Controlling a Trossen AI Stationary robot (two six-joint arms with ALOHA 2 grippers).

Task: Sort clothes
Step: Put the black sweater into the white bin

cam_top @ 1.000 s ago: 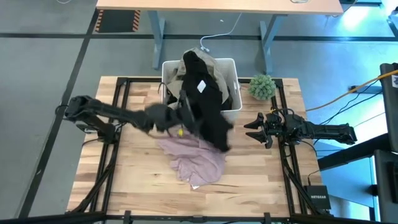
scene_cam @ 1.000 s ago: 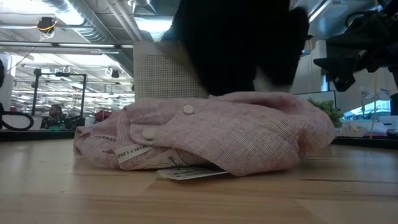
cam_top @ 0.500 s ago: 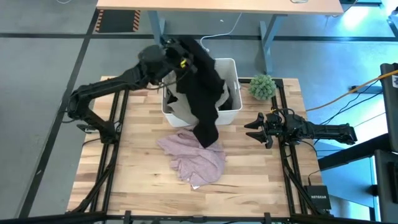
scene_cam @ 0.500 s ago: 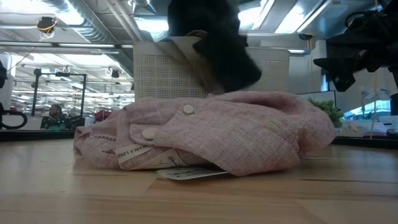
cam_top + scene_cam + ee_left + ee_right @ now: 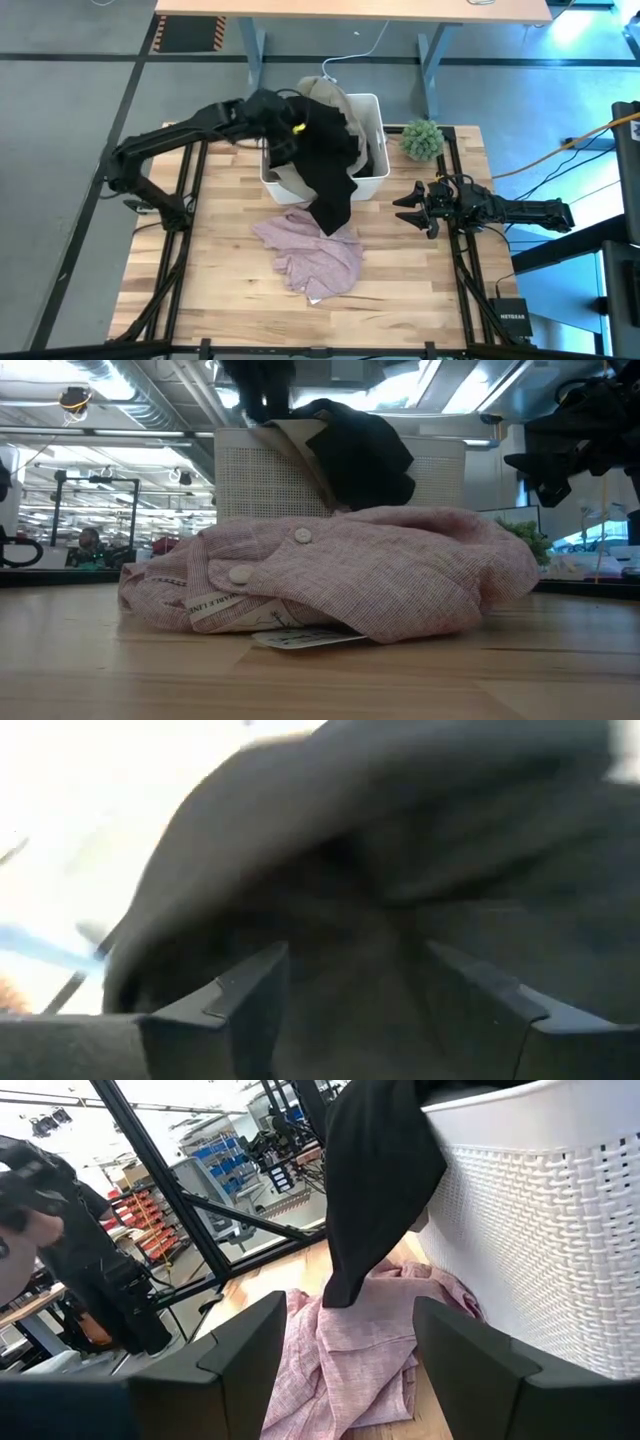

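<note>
A black garment lies draped over the white bin at the table's far middle. Its lower end hangs over the bin's near wall down toward the pink garment, which lies crumpled on the table. A khaki garment sits in the bin's far part. I cannot make out an olive green garment. My left gripper is open over the bin's left part, with black cloth right in front of its fingers. My right gripper is open and empty at the table's right. My left gripper's open fingers stand close over the black garment on the bin, one on each side of a bulge of cloth. I cannot tell whether they touch it.
A small green plant stands right of the bin at the far right. Bare wood lies left and near of the pink garment. The room beyond the table shows behind the bin.
My left gripper has carried the black garment from above the table's middle up and toward the far edge over the bin, then come down a little. The garment, which hung below the gripper, now lies draped over the bin with its lower end hanging over the near wall.
</note>
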